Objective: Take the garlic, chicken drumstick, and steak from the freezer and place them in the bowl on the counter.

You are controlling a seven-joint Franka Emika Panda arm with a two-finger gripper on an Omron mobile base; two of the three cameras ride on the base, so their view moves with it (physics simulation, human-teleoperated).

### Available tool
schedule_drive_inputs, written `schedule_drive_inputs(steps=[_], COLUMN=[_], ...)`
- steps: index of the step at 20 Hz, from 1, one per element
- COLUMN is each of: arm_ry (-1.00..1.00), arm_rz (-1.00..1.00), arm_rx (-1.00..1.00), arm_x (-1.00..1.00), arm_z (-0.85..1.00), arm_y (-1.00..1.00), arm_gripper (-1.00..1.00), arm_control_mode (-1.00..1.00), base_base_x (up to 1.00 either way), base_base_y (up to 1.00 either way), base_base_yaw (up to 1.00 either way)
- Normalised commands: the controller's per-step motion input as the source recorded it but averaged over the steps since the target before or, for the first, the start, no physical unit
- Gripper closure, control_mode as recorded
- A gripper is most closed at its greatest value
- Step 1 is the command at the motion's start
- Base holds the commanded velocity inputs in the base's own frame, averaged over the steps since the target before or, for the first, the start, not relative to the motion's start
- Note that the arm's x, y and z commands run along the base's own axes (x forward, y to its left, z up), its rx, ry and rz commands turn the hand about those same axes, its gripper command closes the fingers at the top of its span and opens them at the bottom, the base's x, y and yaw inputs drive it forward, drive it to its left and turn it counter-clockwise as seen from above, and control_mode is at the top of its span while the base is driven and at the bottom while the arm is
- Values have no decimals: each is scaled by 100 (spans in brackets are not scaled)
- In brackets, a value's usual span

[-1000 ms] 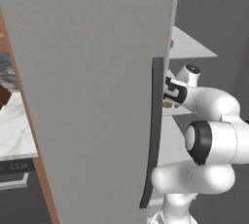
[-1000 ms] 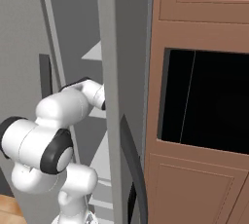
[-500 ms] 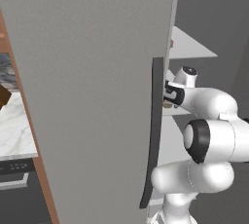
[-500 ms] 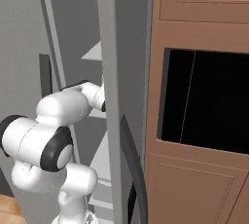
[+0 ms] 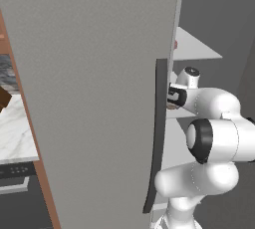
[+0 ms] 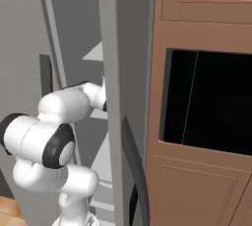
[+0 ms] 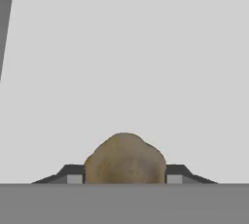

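Observation:
In the hand view a tan-brown rounded lump, the chicken drumstick (image 7: pixel 124 157), sits between my gripper's (image 7: pixel 125 177) two dark fingertips (image 7: pixel 74 177), which press against its sides over a white freezer shelf (image 7: pixel 126 47). From the left base view my hand (image 5: pixel 177 96) reaches into the freezer behind the open grey door (image 5: pixel 99 98), which hides the fingers. A small red bit, possibly the steak (image 5: pixel 175 44), peeks past the door edge on a higher shelf. The garlic and the bowl are out of view.
The door's long dark handle (image 5: pixel 156 133) hangs just left of my arm. The marble counter (image 5: pixel 15 136) and a brown knife block (image 5: pixel 4 96) lie far left. On the right stand brown cabinets (image 6: pixel 206 4) with a black oven (image 6: pixel 211 102).

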Motion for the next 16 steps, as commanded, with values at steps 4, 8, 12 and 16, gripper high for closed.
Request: schedule_drive_inputs(steps=[4, 8, 12, 16], arm_ry=[-13, -30, -24, -2], arm_rz=[0, 0, 0, -2], arm_rx=[0, 0, 0, -2], arm_x=[-81, -100, -92, -64], arm_z=[9, 44, 90, 100], arm_y=[-7, -13, -8, 0], arm_gripper=[100, 100, 100, 100], arm_control_mode=[-100, -100, -100, -100], base_base_x=[0, 0, 0, 0], base_base_y=[0, 0, 0, 0], base_base_yaw=[0, 0, 0, 0])
